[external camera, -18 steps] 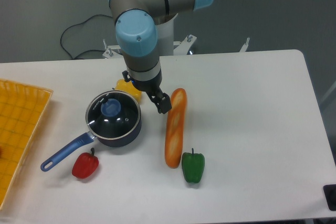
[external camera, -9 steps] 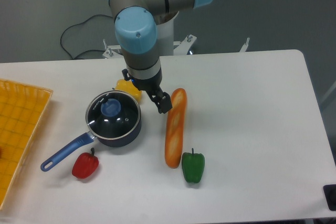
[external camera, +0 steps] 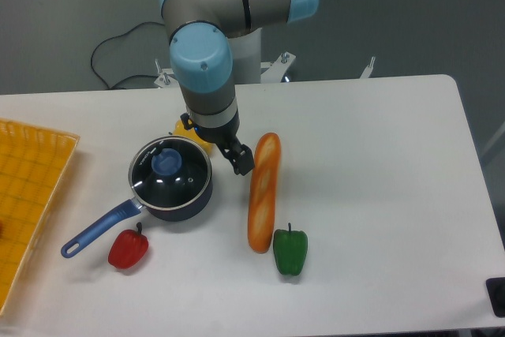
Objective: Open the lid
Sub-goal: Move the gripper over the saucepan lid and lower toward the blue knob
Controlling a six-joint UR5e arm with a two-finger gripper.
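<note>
I find the lid (external camera: 170, 166) seated on the saucepan (external camera: 175, 195), blue knob (external camera: 165, 162) untouched. My tool (external camera: 241, 162) hangs between pan and baguette (external camera: 261, 192); it is fully open. Risk: descending here clips the rim or nudges the bread.

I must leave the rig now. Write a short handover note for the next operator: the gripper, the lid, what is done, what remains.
Gripper: above the table between the saucepan and the baguette, holding nothing; it is fully open.
Lid: on the saucepan, blue knob up, left of the gripper in the camera view.
Done: nothing on the lid yet; it is closed and untouched.
Left: bring the gripper over the knob, grasp it, lift the lid off.
Nearby: yellow pepper behind the pan, red pepper by the blue handle.
</note>
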